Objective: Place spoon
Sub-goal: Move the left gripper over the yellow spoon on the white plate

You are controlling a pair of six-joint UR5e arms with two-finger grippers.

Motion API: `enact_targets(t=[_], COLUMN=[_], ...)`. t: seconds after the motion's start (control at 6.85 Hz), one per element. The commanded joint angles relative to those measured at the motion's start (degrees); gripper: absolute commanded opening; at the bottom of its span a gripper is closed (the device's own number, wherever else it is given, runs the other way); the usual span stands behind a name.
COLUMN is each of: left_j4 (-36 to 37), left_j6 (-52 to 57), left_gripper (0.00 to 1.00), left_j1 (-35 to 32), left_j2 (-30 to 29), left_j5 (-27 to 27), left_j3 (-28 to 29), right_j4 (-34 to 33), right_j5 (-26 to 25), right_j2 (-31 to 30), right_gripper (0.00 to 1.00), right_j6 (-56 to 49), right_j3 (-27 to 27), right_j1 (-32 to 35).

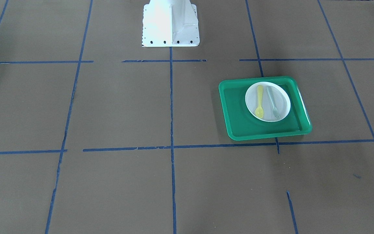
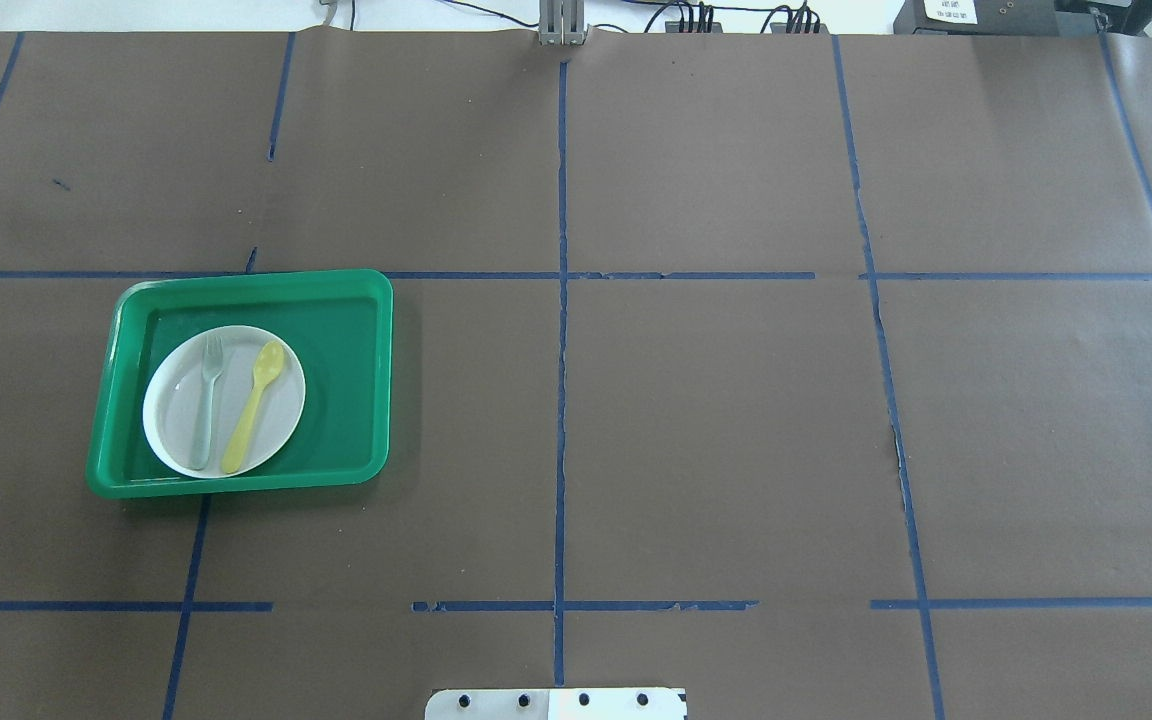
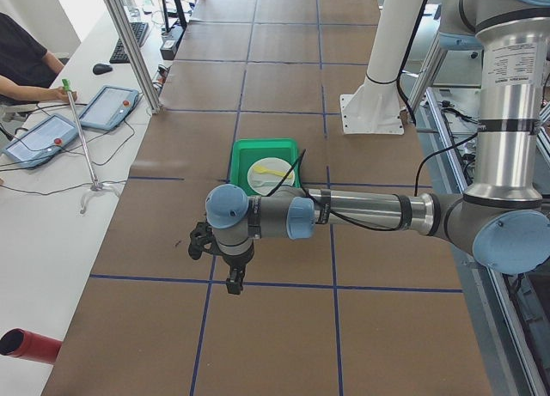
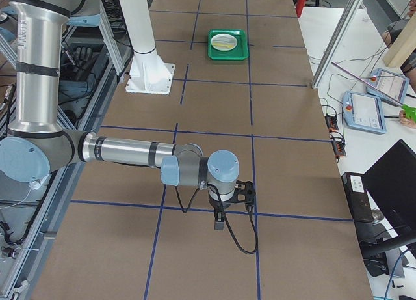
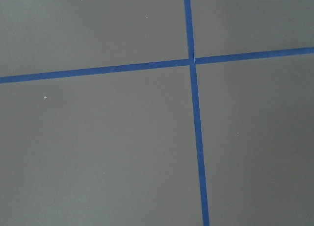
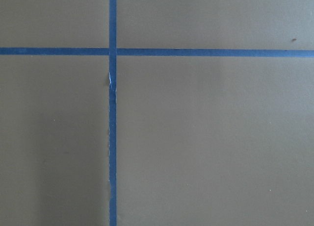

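The yellow spoon (image 1: 259, 100) lies on the white plate (image 1: 283, 97) inside the green tray (image 1: 239, 125), beside a pale grey-green fork (image 1: 274, 104). In the overhead view the spoon (image 2: 254, 405) lies to the right of the fork (image 2: 206, 400) on the plate (image 2: 168, 420). My left gripper (image 3: 232, 280) shows only in the exterior left view, hanging over bare table in front of the tray (image 3: 243, 151). My right gripper (image 4: 220, 222) shows only in the exterior right view, far from the tray (image 4: 227, 53). I cannot tell whether either is open or shut.
Brown paper with blue tape lines covers the table. The white robot base (image 1: 170, 24) stands at the table's middle edge. Both wrist views show only paper and tape crossings. An operator's desk with tablets (image 3: 51, 130) lies beyond the table's far side.
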Motion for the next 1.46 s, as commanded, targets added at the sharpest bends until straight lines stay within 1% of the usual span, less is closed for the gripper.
enact_targets(t=[0.0, 0.15, 0.29, 0.44, 0.58, 0.73, 0.88, 1.02, 1.17, 1.31], left_j4=[-0.16, -0.34, -3.82, -8.29, -8.86, -9.13, -9.13, -9.13, -9.56, -10.7], left_j6=[-0.4, -6.49, -17.0, -26.76, -35.12, -43.04, -50.69, -56.77, -60.83, -62.53], left_gripper=[1.0, 1.0, 1.0, 1.0, 1.0, 1.0, 1.0, 1.0, 1.0, 1.0], left_j1=[1.08, 5.61, 11.49, 15.46, 20.99, 25.13, 30.65, 34.89, 38.41, 40.79], left_j2=[-1.77, -1.86, -1.87, -2.04, -2.48, -4.92, -6.68, -9.05, -10.2, -11.17], left_j5=[0.03, 0.03, 0.12, 0.38, 0.56, 0.73, 2.04, 5.45, 7.13, 9.15], left_j3=[-2.68, -6.35, -10.22, -12.96, -16.03, -17.8, -19.03, -19.13, -18.44, -16.43], right_j4=[-0.01, -0.01, -0.01, -0.01, 0.08, -0.01, 0.08, 0.08, -0.01, -0.01], right_j5=[0.0, 0.0, 0.0, 0.0, 0.0, 0.0, 0.0, 0.0, 0.0, 0.0], right_j2=[0.0, 0.0, 0.0, 0.0, 0.0, 0.0, 0.0, 0.0, 0.0, 0.0], right_gripper=[1.0, 1.0, 1.0, 1.0, 1.0, 1.0, 1.0, 1.0, 1.0, 1.0], right_j6=[0.02, 0.03, 0.03, 0.03, 0.03, 0.03, 0.03, -0.06, -0.06, 0.02], right_j3=[0.0, 0.0, 0.0, 0.0, 0.0, 0.0, 0.0, 0.0, 0.0, 0.0], right_j1=[0.0, 0.0, 0.0, 0.0, 0.0, 0.0, 0.0, 0.0, 0.0, 0.0])
